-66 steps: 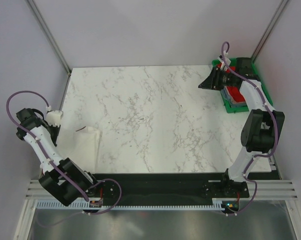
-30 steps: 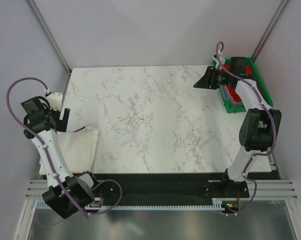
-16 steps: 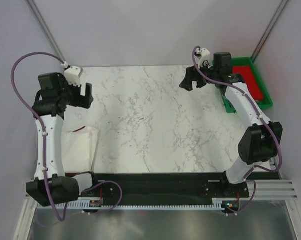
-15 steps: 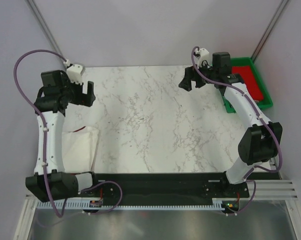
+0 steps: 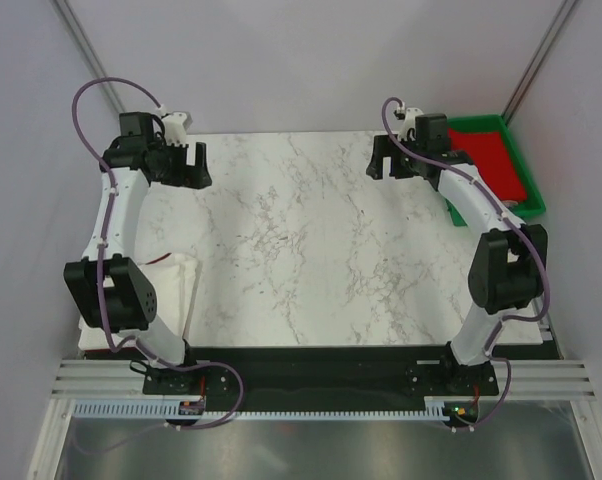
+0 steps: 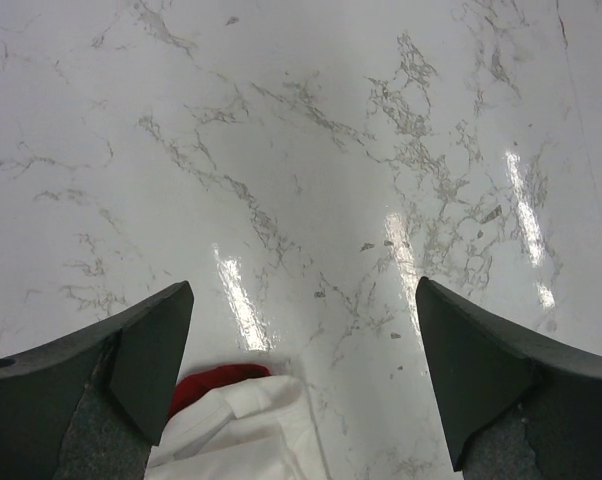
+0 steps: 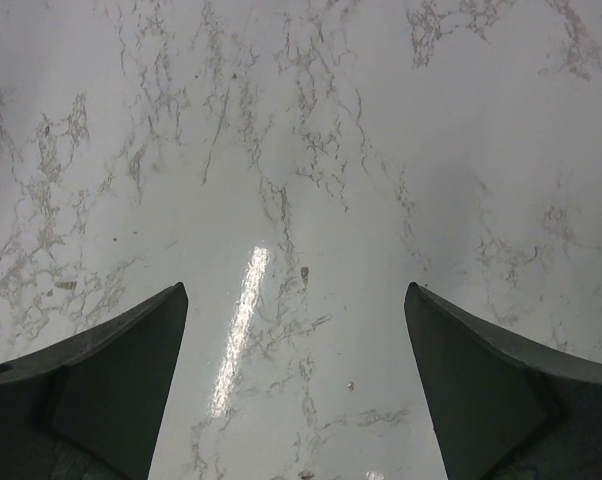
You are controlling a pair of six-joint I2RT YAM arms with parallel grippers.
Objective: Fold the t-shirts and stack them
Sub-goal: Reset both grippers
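A folded white t-shirt (image 5: 171, 292) lies at the table's near left edge, a sliver of red cloth (image 5: 162, 259) showing at its far edge; the left arm hides part of it. The left wrist view shows the same white t-shirt (image 6: 243, 432) over a red t-shirt (image 6: 213, 381), far below. A folded red t-shirt (image 5: 484, 160) lies in the green tray (image 5: 528, 206) at the far right. My left gripper (image 5: 189, 165) (image 6: 303, 290) hangs open and empty above the far left of the table. Left of the tray, my right gripper (image 5: 389, 160) (image 7: 295, 290) is open and empty over bare marble.
The white marble table (image 5: 311, 240) runs between the two arms. Grey walls with metal corner posts (image 5: 91, 60) close in the back and sides. The black base rail (image 5: 321, 365) lies along the near edge.
The left arm lifted and swung toward the far side of the table. The left gripper left the white stack; the right gripper came away from the tray and opened wide.
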